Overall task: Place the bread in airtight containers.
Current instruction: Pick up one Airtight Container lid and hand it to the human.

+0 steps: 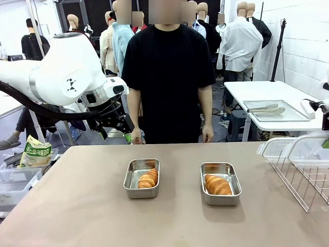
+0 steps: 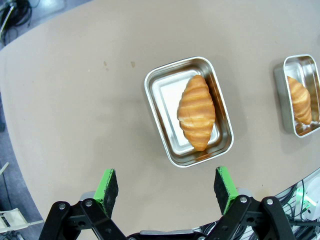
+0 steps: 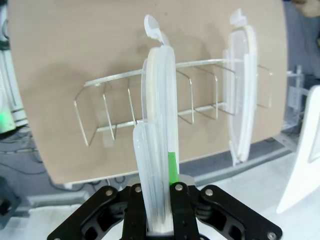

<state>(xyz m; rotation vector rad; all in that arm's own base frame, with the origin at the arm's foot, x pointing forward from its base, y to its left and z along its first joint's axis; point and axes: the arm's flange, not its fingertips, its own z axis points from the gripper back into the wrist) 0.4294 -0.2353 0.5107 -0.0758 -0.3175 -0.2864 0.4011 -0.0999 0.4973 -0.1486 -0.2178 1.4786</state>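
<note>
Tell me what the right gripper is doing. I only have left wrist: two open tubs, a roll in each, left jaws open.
Observer: Right gripper is shut on a clear lid, held edge-on.
Operator: Other lid?
Observer: Second lid stands upright in the wire rack.
Operator: Person in the way?
Observer: Person stands at the table's far side, hands hanging behind the far edge.
</note>
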